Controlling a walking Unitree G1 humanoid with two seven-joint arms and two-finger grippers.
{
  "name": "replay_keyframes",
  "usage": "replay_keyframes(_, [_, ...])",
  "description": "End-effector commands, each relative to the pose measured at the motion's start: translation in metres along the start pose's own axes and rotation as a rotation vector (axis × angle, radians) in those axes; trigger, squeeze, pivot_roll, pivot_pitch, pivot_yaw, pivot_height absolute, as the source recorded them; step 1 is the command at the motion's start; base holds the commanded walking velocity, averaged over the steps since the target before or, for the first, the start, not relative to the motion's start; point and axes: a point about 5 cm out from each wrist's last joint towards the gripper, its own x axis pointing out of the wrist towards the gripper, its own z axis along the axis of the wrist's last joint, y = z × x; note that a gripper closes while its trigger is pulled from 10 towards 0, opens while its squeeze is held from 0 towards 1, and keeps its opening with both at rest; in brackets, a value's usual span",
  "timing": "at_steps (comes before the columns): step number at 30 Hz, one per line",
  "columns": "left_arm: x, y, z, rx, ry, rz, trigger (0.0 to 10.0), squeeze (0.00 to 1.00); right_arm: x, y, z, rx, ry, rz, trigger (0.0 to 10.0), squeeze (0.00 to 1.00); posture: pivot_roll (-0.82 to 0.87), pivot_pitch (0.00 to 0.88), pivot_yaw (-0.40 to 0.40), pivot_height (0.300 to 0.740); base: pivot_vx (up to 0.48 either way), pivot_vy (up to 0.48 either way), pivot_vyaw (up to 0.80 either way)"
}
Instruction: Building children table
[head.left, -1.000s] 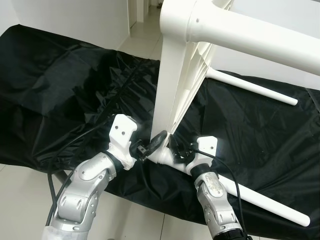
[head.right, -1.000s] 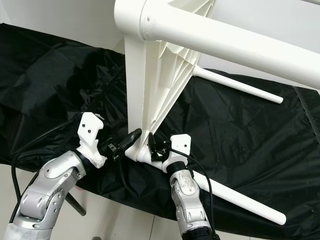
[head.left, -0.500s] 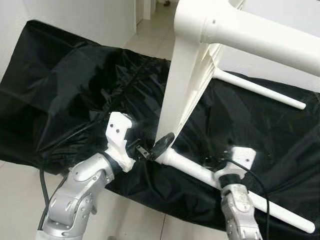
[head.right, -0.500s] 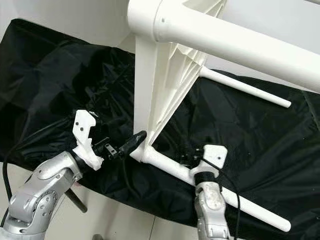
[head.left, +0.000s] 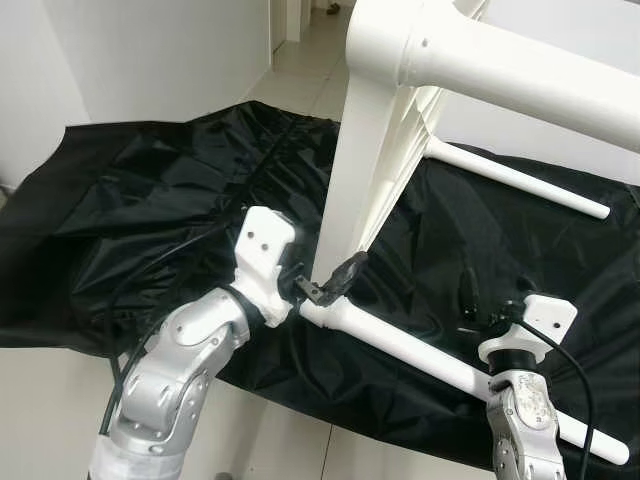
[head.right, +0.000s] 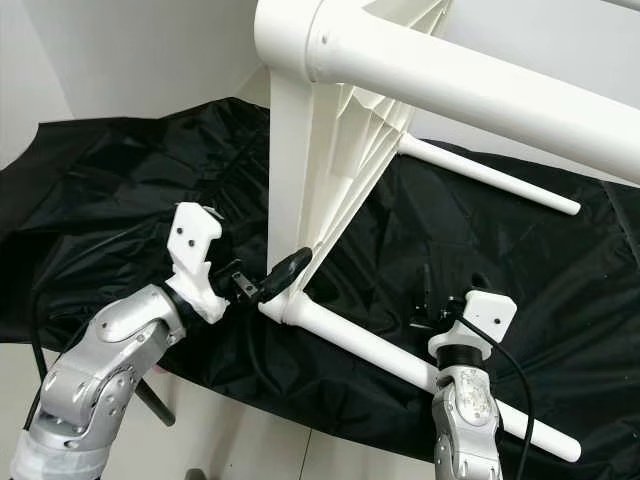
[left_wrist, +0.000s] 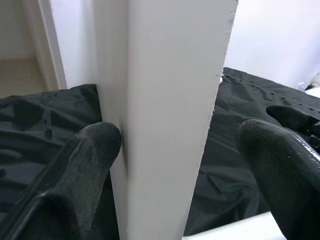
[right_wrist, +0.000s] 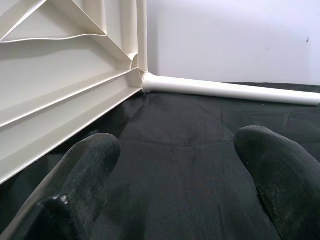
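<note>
The left end effector (head.left: 335, 280) is bracing the lower corner of the white children's table (head.left: 375, 150), its two black fingers (left_wrist: 85, 165) spread apart on either side of the tabletop's edge; one finger is touching the edge, the other is standing clear, so it is steadying rather than clamping. The right end effector (head.right: 425, 300) is hovering open and holding nothing, just above the near leg (head.left: 440, 365) and the black cover (head.left: 150, 220) draped over the worktop.

The table is standing on its edge on the cover, ribbed underside facing the right arm. The near leg is running from the lower corner socket along the front of the cover. Further back, a second leg (head.left: 520, 180) is lying out across the cover from the far lower corner. A third leg (head.right: 480, 85) is projecting from the raised upper corner.

Judgement: three legs appear seated. The fourth corner is out of frame, so completion cannot be confirmed; turning the table upright appears to be outstanding.
</note>
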Motion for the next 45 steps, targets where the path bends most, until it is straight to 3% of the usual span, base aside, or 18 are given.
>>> replay_keyframes(1, [0.004, 0.009, 0.001, 0.006, 0.014, 0.16, 10.0, 1.0, 0.001, -0.004, 0.001, -0.009, 0.005, -0.013, 10.0, 0.0, -0.03, 0.041, -0.027, 0.74, 0.0, 0.0, 0.0])
replay_keyframes(9, [0.018, 0.016, 0.017, -0.002, -0.039, 0.237, 10.0, 0.98, 0.003, 0.002, 0.0, -0.002, 0.012, -0.009, 10.0, 0.0, -0.03, 0.03, -0.035, 0.74, 0.0, 0.0, 0.0])
replay_keyframes(10, [0.02, 0.017, 0.019, -0.005, -0.039, 0.244, 10.0, 0.17, 0.004, 0.002, -0.001, -0.002, 0.013, -0.008, 10.0, 0.0, -0.03, 0.029, -0.036, 0.74, 0.0, 0.0, 0.0])
replay_keyframes(11, [0.024, 0.018, 0.02, 0.005, -0.031, 0.26, 10.0, 0.0, 0.005, 0.002, -0.001, -0.003, 0.014, -0.008, 10.0, 0.0, -0.03, 0.026, -0.036, 0.74, 0.0, 0.0, 0.0])
replay_keyframes(26, [0.059, 0.027, 0.02, 0.012, 0.073, 0.411, 10.0, 0.0, 0.005, 0.0, -0.001, -0.016, 0.013, -0.026, 10.0, 0.0, -0.04, 0.014, -0.018, 0.74, 0.0, 0.0, 0.0])
replay_keyframes(45, [0.084, 0.027, 0.027, 0.033, 0.152, 0.474, 10.0, 0.0, 0.004, 0.0, -0.003, -0.02, 0.02, -0.062, 10.0, 0.0, -0.04, 0.052, 0.005, 0.74, 0.0, 0.0, 0.0])
